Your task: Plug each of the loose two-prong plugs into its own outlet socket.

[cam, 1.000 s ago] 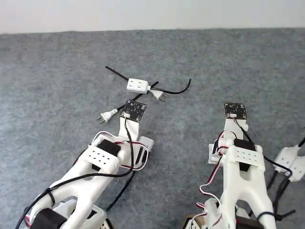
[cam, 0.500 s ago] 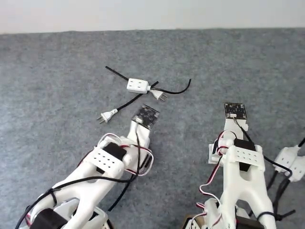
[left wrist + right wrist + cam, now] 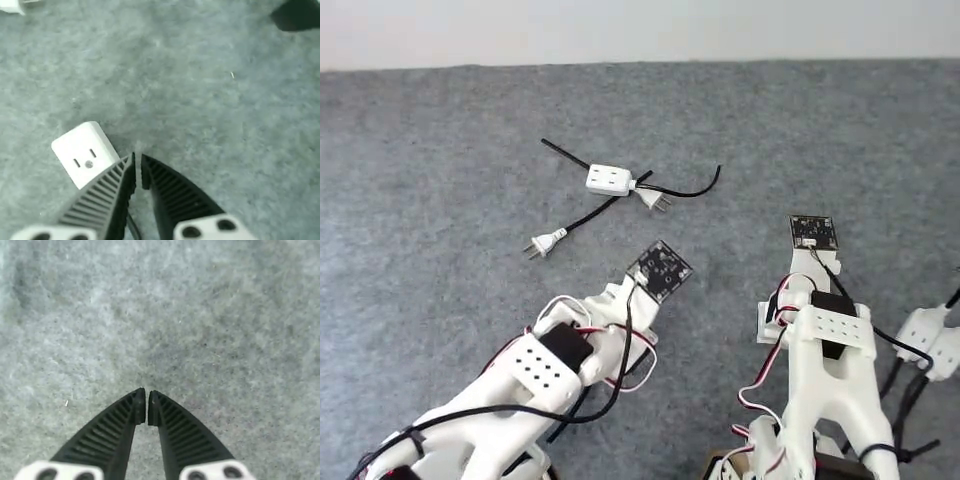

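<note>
A white outlet strip (image 3: pixel 607 179) with a black cord lies at the back of the grey carpet. One white two-prong plug (image 3: pixel 653 200) rests just to its right. A second plug (image 3: pixel 545 243) on a black cord lies nearer the front left. My left gripper (image 3: pixel 137 159) is shut on nothing, low over the carpet. A white outlet cube (image 3: pixel 85 160) with an upward-facing socket sits close beside its fingers. In the high view the left arm's wrist board (image 3: pixel 660 268) is right of the front-left plug and in front of the other. My right gripper (image 3: pixel 146 392) is shut over bare carpet.
More white plug bodies with black cords (image 3: pixel 930 338) lie at the right edge beside the right arm (image 3: pixel 825 330). A dark shape (image 3: pixel 297 15) shows farther off in the left wrist view. Open carpet stretches across the back and far left.
The left arm has swung to the right, away from the front-left plug toward the middle of the carpet. The right arm has kept still.
</note>
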Controlling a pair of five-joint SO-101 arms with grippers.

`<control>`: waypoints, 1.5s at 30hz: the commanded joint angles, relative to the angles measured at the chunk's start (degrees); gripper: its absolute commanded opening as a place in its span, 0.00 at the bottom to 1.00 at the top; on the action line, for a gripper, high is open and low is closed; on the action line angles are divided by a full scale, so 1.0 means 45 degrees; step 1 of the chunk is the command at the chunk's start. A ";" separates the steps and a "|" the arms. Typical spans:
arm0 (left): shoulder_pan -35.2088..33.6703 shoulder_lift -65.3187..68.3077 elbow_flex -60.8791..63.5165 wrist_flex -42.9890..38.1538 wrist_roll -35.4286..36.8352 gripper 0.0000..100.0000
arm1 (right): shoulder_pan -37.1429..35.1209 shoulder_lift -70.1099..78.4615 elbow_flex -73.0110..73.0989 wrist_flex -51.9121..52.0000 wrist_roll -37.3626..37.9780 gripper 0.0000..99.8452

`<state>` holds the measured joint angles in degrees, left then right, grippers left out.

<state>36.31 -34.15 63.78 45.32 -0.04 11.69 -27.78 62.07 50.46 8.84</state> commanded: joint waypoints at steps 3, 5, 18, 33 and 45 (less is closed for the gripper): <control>0.0000 -0.0371 0.0733 -0.2540 -0.0098 0.02 | 0.0010 -0.0400 -0.0059 -0.0244 0.0117 0.01; 0.0000 -0.0371 0.1006 -0.3145 -0.0098 0.02 | 0.0010 -0.0400 -0.0059 -0.0244 0.0117 0.01; -0.0938 0.2325 -0.0654 -0.3438 0.0742 0.01 | 0.0029 -0.0400 -0.0059 -0.0166 0.0117 0.01; -0.0352 0.6076 -0.4484 -0.0488 0.2325 0.01 | 0.0010 -0.0400 -0.0078 -0.0225 0.0117 0.01; -0.1915 0.8440 -0.6730 0.1231 0.3575 0.01 | 0.0010 -0.0400 -0.0078 -0.0225 0.0137 0.01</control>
<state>29.10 3.30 36.88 49.36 15.43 11.69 -27.78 62.07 50.46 8.84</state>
